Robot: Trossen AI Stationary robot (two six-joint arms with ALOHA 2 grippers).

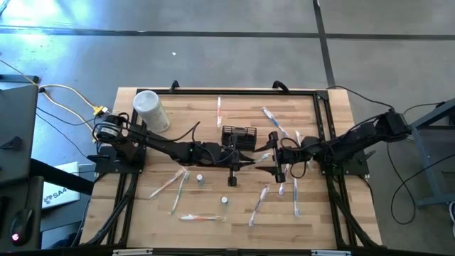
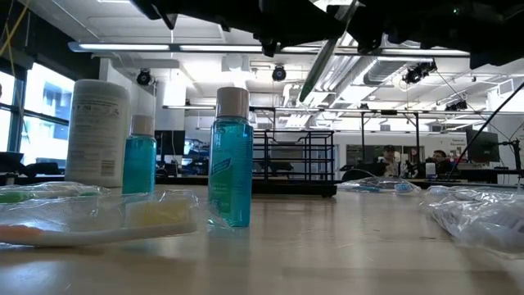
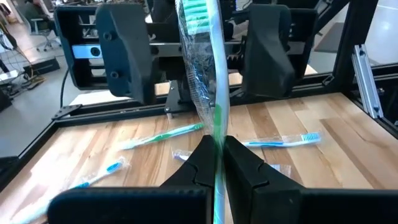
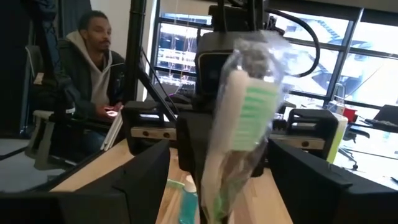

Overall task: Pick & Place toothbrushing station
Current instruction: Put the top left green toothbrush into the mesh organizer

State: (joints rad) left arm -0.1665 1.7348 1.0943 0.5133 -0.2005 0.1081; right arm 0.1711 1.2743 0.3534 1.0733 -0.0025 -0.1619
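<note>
A green toothbrush point(image 3: 214, 81) in a clear wrapper is held clear of the table by my left gripper point(image 3: 217, 158), shut, over the table's middle point(image 1: 245, 161). Its bristle end point(image 4: 255, 106) reaches between the fingers of my right gripper point(image 4: 219, 152), which stands open on either side of it, not visibly touching. In the low view the brush point(image 2: 323, 57) hangs slanted above the table. The toothbrushing station, a black wire-mesh caddy point(image 1: 239, 136) point(image 2: 295, 160), stands on its base just beyond both grippers. My left gripper pinches the wrapped toothbrush's handle point(image 3: 217, 134) between its two fingers. The fingers come nearly level from the table's left and lie along the brush. The brush runs on past the fingertips toward my right gripper, bristle end foremost and slanting upward, clear of the table.
Several wrapped toothbrushes point(image 1: 295, 190) lie scattered over the wooden table. A white cylindrical container point(image 1: 151, 110) stands at the far left. Two small blue bottles point(image 2: 229, 156) point(image 2: 139, 160) stand near the front. A seated person point(image 4: 93, 56) shows beyond the table.
</note>
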